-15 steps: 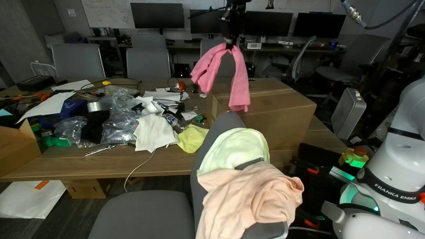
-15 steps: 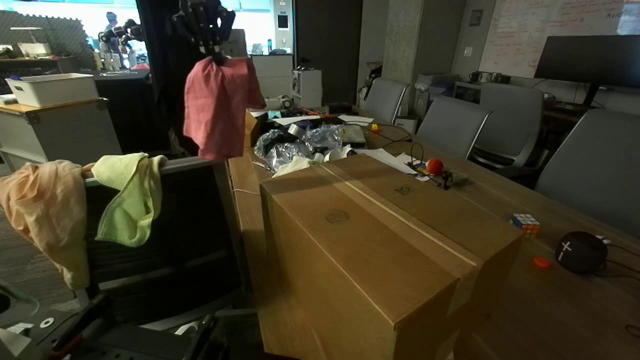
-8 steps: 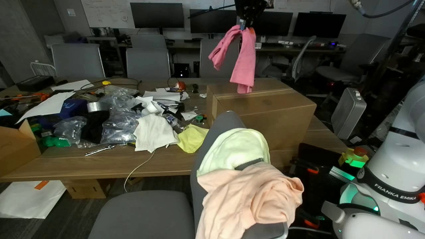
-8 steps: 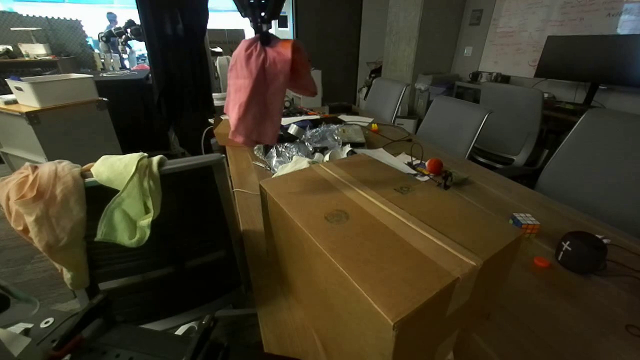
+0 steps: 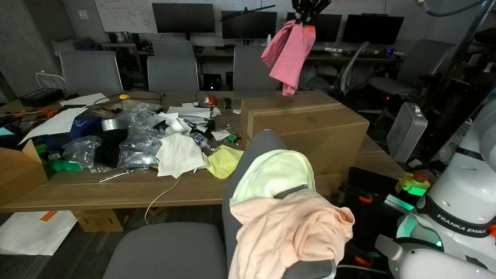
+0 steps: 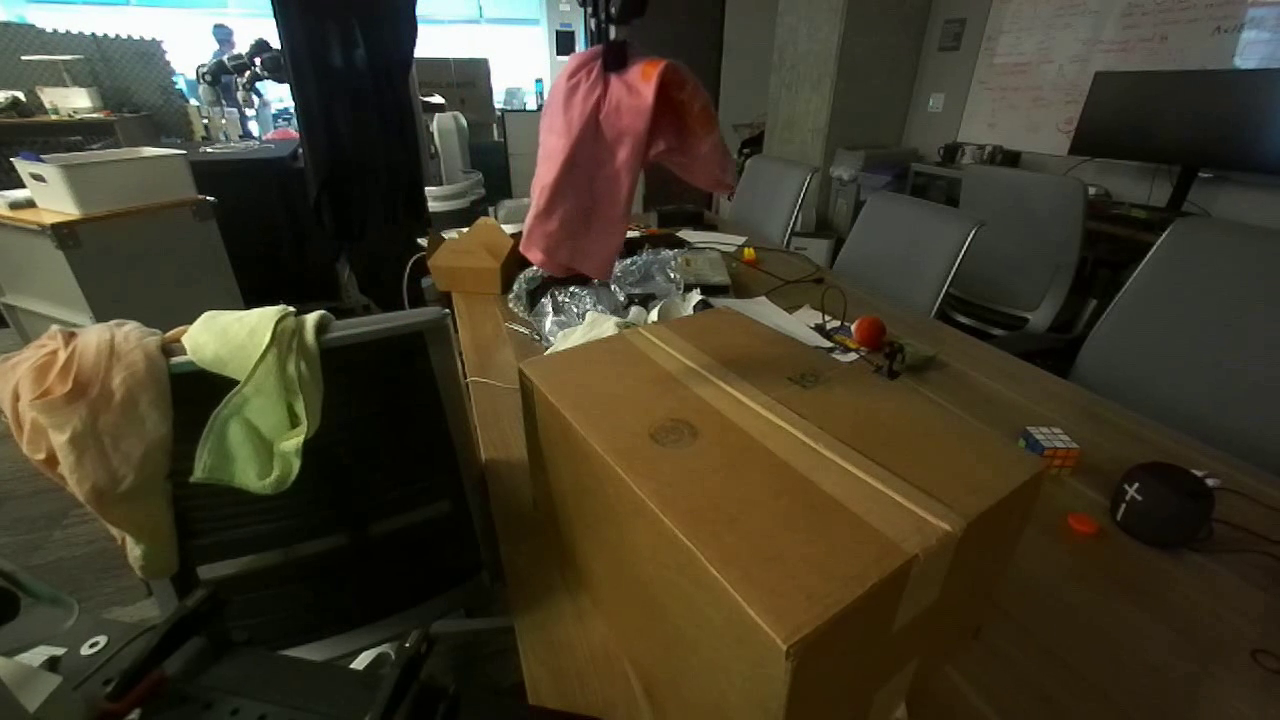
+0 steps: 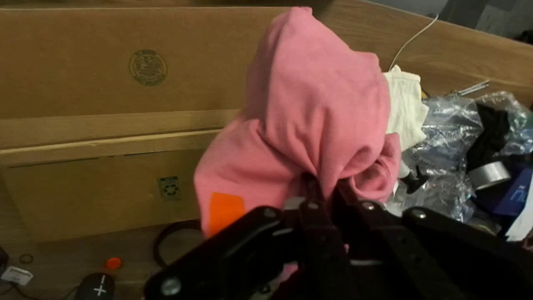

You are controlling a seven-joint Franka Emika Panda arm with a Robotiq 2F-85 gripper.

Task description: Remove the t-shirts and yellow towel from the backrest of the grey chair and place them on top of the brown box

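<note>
Gripper [image 7: 327, 184] had pink tee [image 7: 316, 96] pinched tight, hanging midair nr brown box [image 6: 720, 480].
Peach tee [image 5: 288, 232] & yel. towel [image 5: 277, 170] were draped side by side o/ back of grey chair [image 5: 174, 250].

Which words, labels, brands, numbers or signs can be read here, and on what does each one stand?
"FRANKA EMIKA": black band of the robot arm
"+", with a short bar beside it: black speaker
Recycling sign, its words too blurred: brown box
Too blurred or small: round stamp on that box, letters on the blue box, red writing on the whiteboard, label of the bottle
No readable number.
</note>
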